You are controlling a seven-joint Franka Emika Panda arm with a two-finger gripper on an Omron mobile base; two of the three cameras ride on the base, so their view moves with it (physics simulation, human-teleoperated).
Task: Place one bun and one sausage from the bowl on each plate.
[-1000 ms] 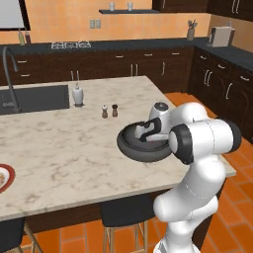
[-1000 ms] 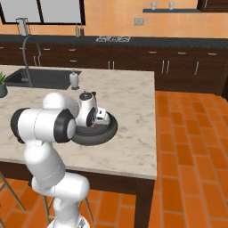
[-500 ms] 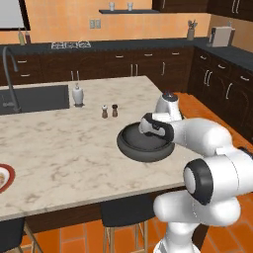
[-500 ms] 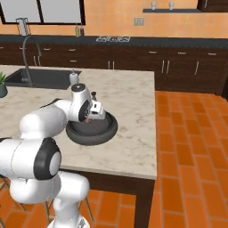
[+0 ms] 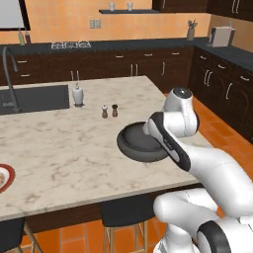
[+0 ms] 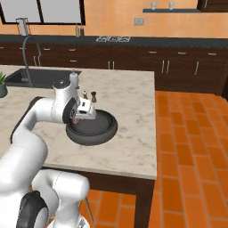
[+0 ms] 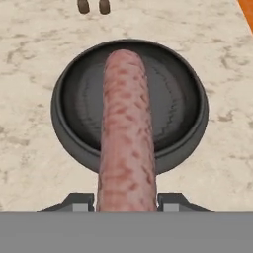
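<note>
We see 1 sausage (image 7: 126, 133) pinched in our gripper (image 7: 126, 201), its long axis running straight out from the fingers, above the bowl (image 7: 69, 143); the plate (image 5: 4, 179) lies far left across the counter (image 5: 64, 148).

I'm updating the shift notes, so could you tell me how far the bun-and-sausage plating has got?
Done: the dark bowl holds no more food, and a plate at the island's far left carries something pale, too small to identify. In hand: the tool grips a sausage above the bowl. Left: carrying it to a plate; the rest can't be judged.
</note>
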